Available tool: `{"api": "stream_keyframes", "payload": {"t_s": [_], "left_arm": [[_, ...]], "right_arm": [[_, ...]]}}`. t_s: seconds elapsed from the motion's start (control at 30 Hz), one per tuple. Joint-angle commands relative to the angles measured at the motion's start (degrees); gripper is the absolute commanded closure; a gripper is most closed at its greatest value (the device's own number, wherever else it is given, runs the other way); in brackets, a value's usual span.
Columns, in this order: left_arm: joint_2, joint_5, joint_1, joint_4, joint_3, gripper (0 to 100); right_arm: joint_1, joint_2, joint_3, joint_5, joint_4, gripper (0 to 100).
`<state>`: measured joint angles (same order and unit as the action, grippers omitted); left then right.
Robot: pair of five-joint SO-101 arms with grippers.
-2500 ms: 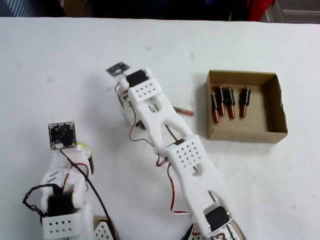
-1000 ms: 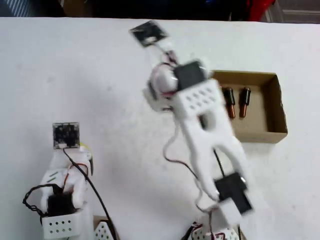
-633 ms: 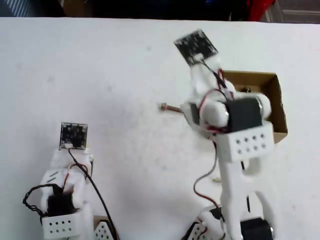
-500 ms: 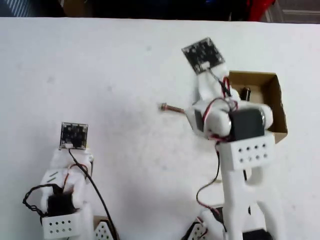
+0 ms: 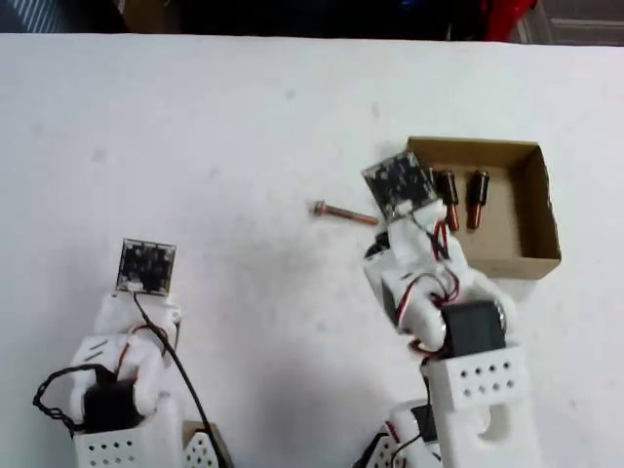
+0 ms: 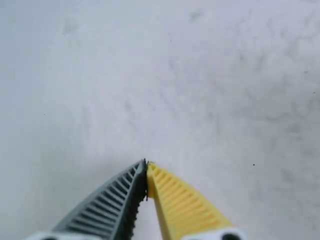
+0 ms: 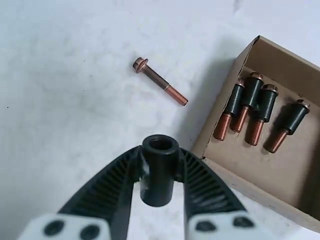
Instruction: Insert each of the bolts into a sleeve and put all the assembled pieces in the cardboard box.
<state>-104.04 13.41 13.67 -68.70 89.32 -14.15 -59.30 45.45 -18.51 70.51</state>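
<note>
The black cylindrical sleeve (image 7: pixel 159 172) is pinched in the right gripper (image 7: pixel 160 154), near the loose copper bolt (image 7: pixel 162 83) lying on the white worktop (image 7: pixel 75 100) beside the brown cardboard box (image 7: pixel 250 186). The round bolt could be rolled away if clipped off-centre by the left gripper (image 6: pixel 146 172), which is closed on nothing.

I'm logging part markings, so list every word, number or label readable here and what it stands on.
None readable. The cardboard box walls are plain; the loose bolt and the sleeve between the right fingers show no stamp; any print on the wrist camera board is too small to read.
</note>
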Motion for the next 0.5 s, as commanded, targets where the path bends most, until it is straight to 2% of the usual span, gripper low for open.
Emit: {"api": "stream_keyframes", "payload": {"t_s": [0.0,0.3,0.47], "left_arm": [[-0.4,1.4,-1.0,-1.3,-6.5,98],[-0.3,3.6,-3.0,-10.8,-19.2,98],[1.8,6.3,-3.1,-10.7,-23.7,98]], "right_arm": [[0.4,-6.0,3.0,-0.4,-2.4,98.0],[0.4,-18.9,14.2,0.0,-8.1,98.0],[0.2,-24.1,18.0,0.0,-8.7,98.0]]}}
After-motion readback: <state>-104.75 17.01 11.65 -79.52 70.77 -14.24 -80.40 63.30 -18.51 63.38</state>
